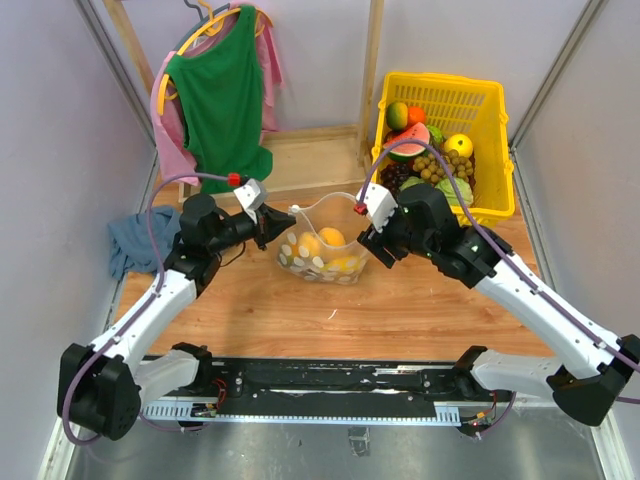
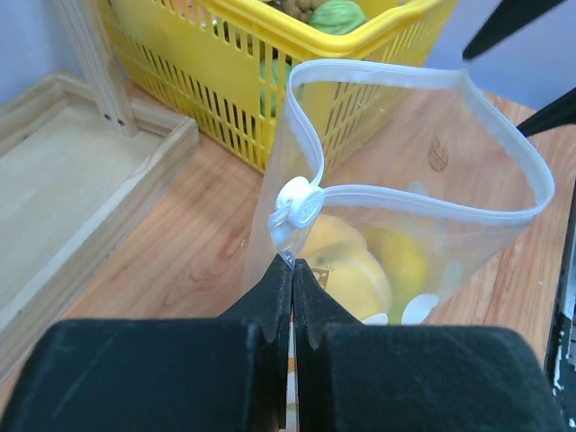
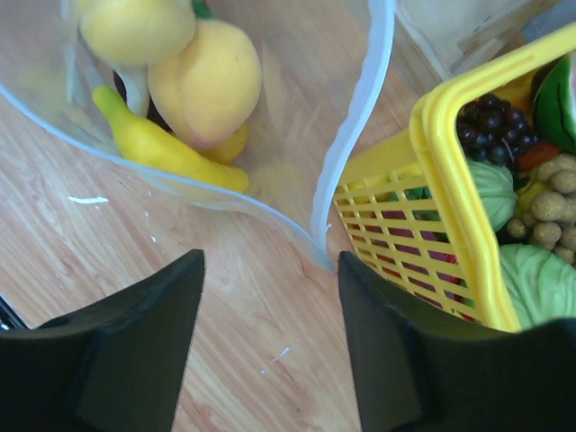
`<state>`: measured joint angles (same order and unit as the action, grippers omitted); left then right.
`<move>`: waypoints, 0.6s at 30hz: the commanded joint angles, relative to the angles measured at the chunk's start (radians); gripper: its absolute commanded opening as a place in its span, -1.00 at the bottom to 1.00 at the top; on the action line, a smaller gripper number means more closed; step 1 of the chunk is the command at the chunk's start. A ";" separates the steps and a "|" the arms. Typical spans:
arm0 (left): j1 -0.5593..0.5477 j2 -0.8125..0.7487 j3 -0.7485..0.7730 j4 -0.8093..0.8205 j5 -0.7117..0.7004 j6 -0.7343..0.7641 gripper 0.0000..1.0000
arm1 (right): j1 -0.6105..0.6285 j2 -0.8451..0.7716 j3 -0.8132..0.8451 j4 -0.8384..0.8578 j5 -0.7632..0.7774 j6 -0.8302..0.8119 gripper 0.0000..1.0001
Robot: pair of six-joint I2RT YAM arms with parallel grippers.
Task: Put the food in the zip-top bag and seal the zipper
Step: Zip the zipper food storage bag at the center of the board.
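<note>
The clear zip-top bag point(image 1: 322, 262) stands on the wooden table with its mouth open. Inside lie a yellow banana point(image 3: 153, 144), an orange-yellow round fruit point(image 3: 207, 81) and a yellow fruit point(image 3: 135, 27). The pale zipper point(image 2: 405, 192) loops round the mouth, with its white slider point(image 2: 300, 203) at the near corner. My left gripper point(image 1: 275, 222) point(image 2: 292, 263) is shut on the bag's corner just under the slider. My right gripper point(image 1: 368, 240) point(image 3: 270, 261) is open at the bag's other end, where the zipper's edge point(image 3: 346, 162) comes down by its right finger.
A yellow basket point(image 1: 440, 78) point(image 3: 450, 180) with more toy fruit stands right behind the bag, close to my right gripper. A blue cloth point(image 1: 135, 240) lies at the left. Green and pink garments point(image 1: 220, 90) hang at the back on a wooden frame.
</note>
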<state>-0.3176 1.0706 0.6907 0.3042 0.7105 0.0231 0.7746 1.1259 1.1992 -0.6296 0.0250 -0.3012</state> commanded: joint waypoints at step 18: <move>-0.049 -0.256 -0.009 -0.200 0.103 0.133 -0.99 | 0.019 0.289 0.370 0.224 -0.674 -0.001 0.36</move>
<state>-0.3489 0.8345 0.6918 0.1146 0.7753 0.1173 0.7750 1.3716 1.5059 -0.4538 -0.4915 -0.2871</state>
